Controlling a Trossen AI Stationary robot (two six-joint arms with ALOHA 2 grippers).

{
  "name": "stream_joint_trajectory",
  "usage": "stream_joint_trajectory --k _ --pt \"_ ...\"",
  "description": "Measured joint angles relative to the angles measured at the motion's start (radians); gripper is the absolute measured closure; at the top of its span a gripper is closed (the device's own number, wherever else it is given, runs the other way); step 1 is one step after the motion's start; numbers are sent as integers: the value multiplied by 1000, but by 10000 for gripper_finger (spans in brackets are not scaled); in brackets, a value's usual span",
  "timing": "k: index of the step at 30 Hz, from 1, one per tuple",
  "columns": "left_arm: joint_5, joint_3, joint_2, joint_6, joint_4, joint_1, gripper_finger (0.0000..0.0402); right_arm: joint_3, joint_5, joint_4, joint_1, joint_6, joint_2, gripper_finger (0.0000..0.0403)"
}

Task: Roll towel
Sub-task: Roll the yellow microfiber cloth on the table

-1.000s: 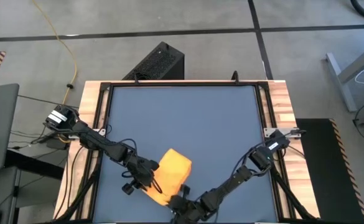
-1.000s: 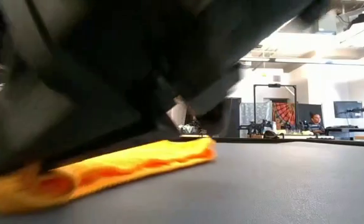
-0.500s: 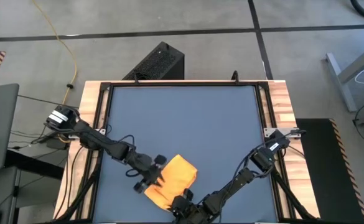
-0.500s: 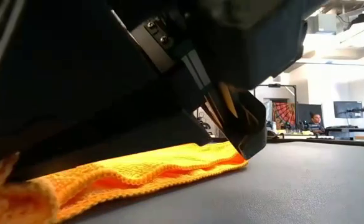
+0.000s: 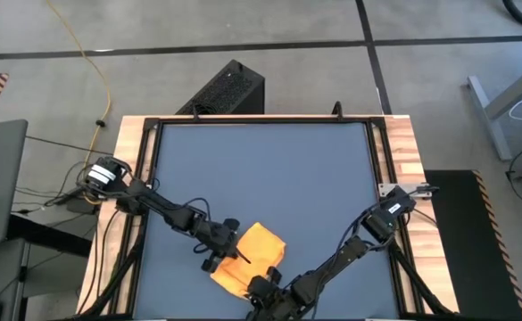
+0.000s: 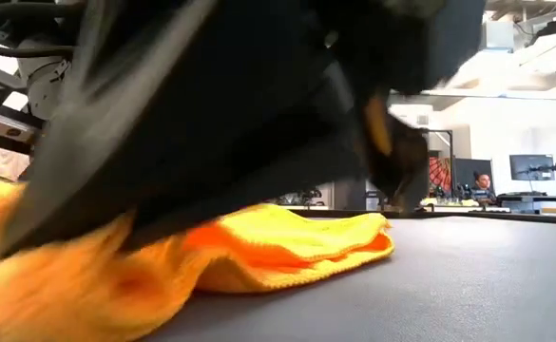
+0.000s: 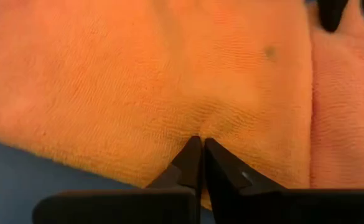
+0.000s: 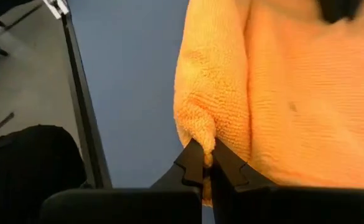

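Clearly both grippers pinch the towel (image 5: 250,259): the left gripper (image 7: 200,144) nips its edge, the right gripper (image 8: 205,152) a raised fold, likely so both can turn it over.

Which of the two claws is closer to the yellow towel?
Neither: both touch it. The left gripper pinches the towel at its left edge, the right gripper pinches a fold at its near edge.
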Motion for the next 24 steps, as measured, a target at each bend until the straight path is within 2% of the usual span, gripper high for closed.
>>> stream_joint_trajectory --k 5,8,12,20,24 --pt "-47 -1 -19 -109 -30 -38 401 1 1 -137 2 63 -62 378" --pt "-133 -2 -41 -170 -65 -82 401 0 -19 -181 -7 115 -66 378" --pt "-330 -5 -88 -278 -202 -140 401 0 -71 -96 -14 120 -61 378" --pt "-470 -11 -151 -453 -255 -241 401 0 -73 -86 -28 160 -60 378" --pt "-566 -12 -203 -376 -252 -290 401 -58 -78 -14 -45 178 -60 378"
